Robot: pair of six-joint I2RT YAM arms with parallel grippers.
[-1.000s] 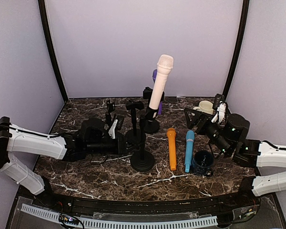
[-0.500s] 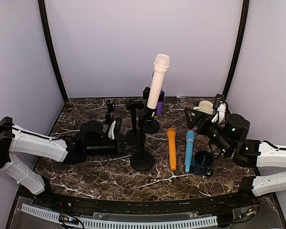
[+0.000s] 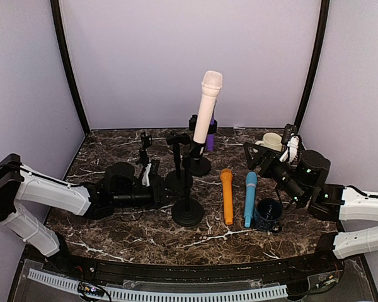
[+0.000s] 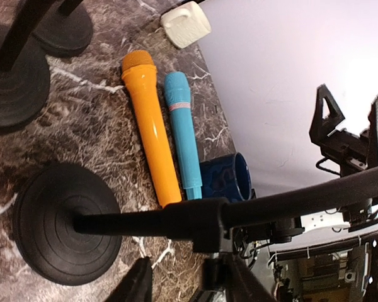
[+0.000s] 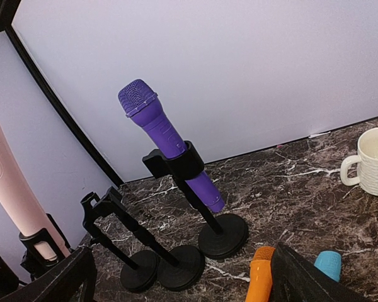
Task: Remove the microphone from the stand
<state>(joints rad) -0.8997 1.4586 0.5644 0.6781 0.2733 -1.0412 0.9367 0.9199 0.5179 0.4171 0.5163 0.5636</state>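
A pale pink microphone [image 3: 208, 107] stands tilted in the clip of the front black stand [image 3: 188, 211]. It also shows at the left edge of the right wrist view [image 5: 9, 189]. My left gripper [image 3: 167, 196] is low at that stand's pole, jaws apart. In the left wrist view the pole [image 4: 145, 223] crosses just ahead of the gripper [image 4: 189, 280] and its fingertips [image 4: 138, 283]. A purple microphone [image 5: 167, 141] sits in the back stand [image 5: 222, 236]. My right gripper [image 3: 258, 157] is open and empty, off to the right.
An orange microphone [image 3: 227, 195] and a blue microphone [image 3: 249, 198] lie side by side on the marble table. A dark blue mug [image 3: 268, 214] lies beside them and a cream mug [image 3: 272, 140] stands at the back right. Two empty stands [image 5: 157, 267] stand left of the purple one.
My left gripper has turned a little, still close to the front stand's pole. The pink microphone's head has shifted slightly left. The right arm has not moved.
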